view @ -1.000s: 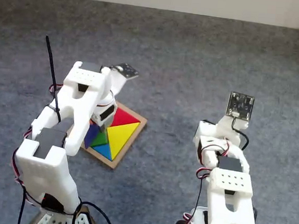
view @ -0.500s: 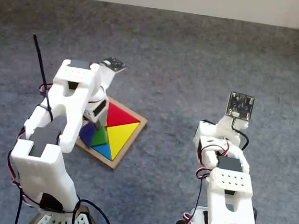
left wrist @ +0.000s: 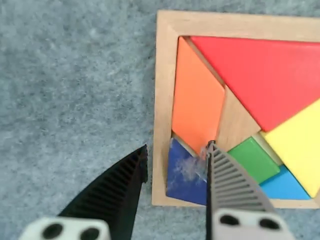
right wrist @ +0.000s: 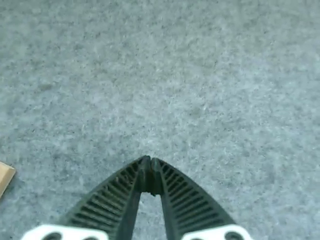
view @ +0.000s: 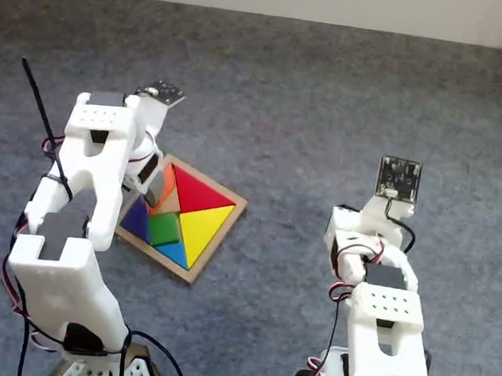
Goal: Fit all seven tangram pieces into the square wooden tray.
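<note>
Nearly done: square wooden tray (left wrist: 162,100) on grey table (view: 328,116) holds 6 pcs, incl. red triangle (left wrist: 260,75), orange parallelogram (left wrist: 197,105), dark-blue triangle (left wrist: 182,175). Betw. orange & red, tan triangular patch (left wrist: 237,125): gap or unpainted 7th pc, can't tell. Empty left end effector (left wrist: 177,146) spread, one finger (left wrist: 227,190) over dark-blue pc, other outside rim. Also empty, right end effector (right wrist: 149,160) pressed together, well apart from tray.

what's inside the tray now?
Inside the tray: red triangle, yellow triangle, orange piece, green piece, light blue piece, dark blue piece. A tan patch between orange and red: floor or seventh piece, cannot tell. A finger of the left gripper covers part of the dark blue piece.
</note>
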You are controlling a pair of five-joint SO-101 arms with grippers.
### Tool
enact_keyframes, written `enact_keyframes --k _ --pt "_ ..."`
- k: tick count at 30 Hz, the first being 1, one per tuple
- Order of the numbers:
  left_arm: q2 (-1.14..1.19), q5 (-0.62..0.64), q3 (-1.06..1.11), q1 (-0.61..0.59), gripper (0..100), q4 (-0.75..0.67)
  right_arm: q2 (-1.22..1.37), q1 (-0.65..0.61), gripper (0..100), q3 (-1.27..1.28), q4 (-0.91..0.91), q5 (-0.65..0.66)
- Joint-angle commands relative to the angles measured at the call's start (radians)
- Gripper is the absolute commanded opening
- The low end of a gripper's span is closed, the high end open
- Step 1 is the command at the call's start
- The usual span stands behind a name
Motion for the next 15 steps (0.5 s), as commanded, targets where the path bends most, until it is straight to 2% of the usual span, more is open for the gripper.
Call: enact_keyframes --k 1,6,10,15 --pt "-0.027 0.009 -0.042 -0.002 20 -0.008 -0.021 0.005 1.3 -0.01 -0.021 0.014" --pt "-0.134 0.005 -0.031 -0.01 20 0.021 -0.021 0.005 1.3 -0.01 -0.021 0.015" --pt "-0.242 -0.121 -0.028 -0.012 20 0.123 -0.021 0.005 1.3 -0.01 -0.021 0.015" --pt "-0.271 -0.143 0.059 -0.013 20 0.123 -0.021 0.005 1.3 -0.01 -0.021 0.015"
